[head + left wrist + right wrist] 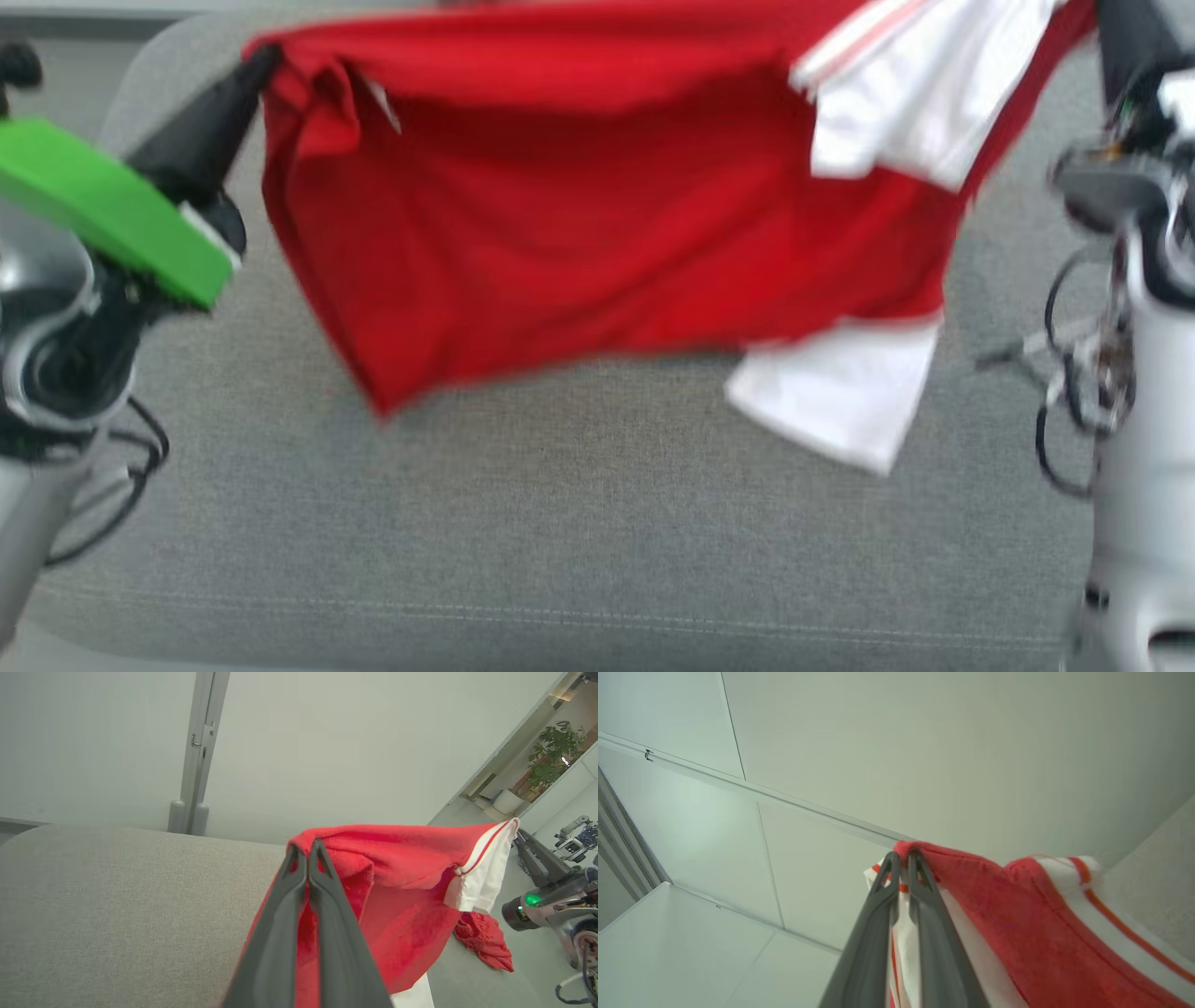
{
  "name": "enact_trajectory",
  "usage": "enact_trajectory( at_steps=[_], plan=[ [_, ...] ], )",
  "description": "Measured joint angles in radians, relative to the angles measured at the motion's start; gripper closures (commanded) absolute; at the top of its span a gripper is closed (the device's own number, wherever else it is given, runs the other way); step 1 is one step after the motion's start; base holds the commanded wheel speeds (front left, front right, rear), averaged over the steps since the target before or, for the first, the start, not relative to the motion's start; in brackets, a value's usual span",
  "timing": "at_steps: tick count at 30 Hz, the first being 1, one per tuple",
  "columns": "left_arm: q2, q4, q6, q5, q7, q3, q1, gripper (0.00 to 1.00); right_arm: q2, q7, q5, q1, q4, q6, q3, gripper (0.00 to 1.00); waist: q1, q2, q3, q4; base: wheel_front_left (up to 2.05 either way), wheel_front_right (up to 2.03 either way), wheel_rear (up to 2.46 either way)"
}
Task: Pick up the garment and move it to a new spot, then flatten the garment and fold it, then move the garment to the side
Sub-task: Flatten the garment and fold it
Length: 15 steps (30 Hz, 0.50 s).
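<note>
Currently we hold one shirt (597, 243), red with white sleeves, stretched wide in the air. Left gripper (306, 848): fingers pressed together on a red edge at their very tips. Right gripper (903, 856): fingers closed on a red fold beside a white striped sleeve. Cloth hangs below both sets of fingertips, above the grey cushion (560, 523).

text: none readable | garment (597, 243): no legible print or number | signs: none readable
</note>
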Motion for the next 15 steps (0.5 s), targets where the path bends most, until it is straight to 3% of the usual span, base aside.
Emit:
enact_trajectory(
  at_steps=[6, 9, 15],
  plan=[
    [-0.089, 0.107, 0.000, 0.145, -0.039, 0.032, -0.302, 1.00, -0.007, -0.122, -0.061, -0.402, 0.100, 0.000, -0.012, 1.00, 0.0000, 0.0000, 0.080, -0.002, 0.00, 0.00, 0.00],
    [-0.098, 0.134, 0.000, 0.235, -0.075, 0.053, -0.439, 1.00, -0.021, -0.140, -0.114, -0.562, 0.113, 0.001, 0.020, 1.00, 0.0000, 0.0000, 0.119, -0.004, 0.00, 0.00, 0.00],
    [-0.121, 0.139, -0.001, 0.267, -0.120, 0.051, -0.475, 1.00, -0.020, -0.078, -0.071, -0.603, 0.105, 0.001, 0.094, 1.00, 0.0000, 0.0000, 0.200, -0.013, 0.00, 0.00, 0.00]
  ],
)
